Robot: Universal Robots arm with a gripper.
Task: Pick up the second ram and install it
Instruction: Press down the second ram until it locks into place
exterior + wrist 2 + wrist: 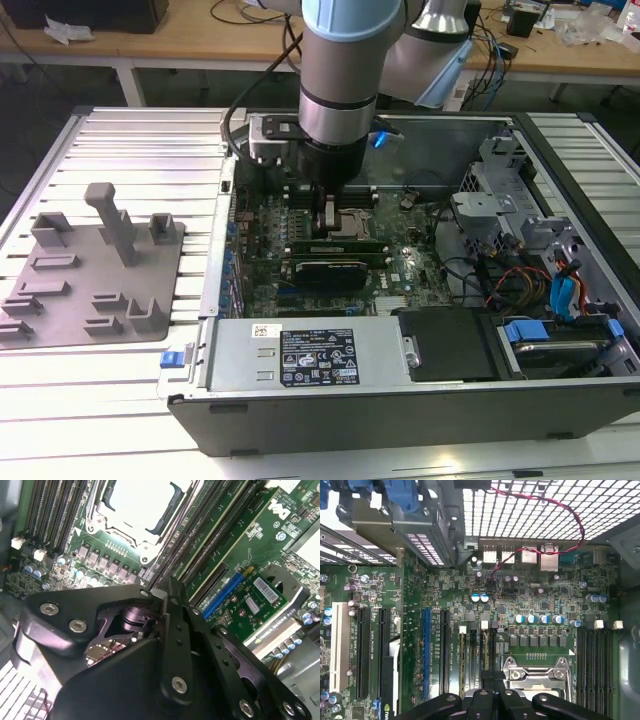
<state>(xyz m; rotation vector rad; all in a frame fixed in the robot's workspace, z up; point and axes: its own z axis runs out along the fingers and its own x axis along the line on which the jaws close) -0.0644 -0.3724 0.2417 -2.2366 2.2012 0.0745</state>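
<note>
Light is bright and even from overhead in the exterior view; the ribbed table (120,140) glares white near the bottom edge, and the case (400,400) interior sits in shadow. In both wrist views the motherboard (530,610) is sharp; the vent grille (530,505) blows out white, and the gripper (165,610) looms dark and soft

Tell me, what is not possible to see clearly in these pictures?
- Exterior view: the arm covers the gripper's tip and the memory slots under it.
- Second wrist view: the gripper body hides whatever is between its fingers.
- First wrist view: the processor socket is partly covered by the gripper.
</note>
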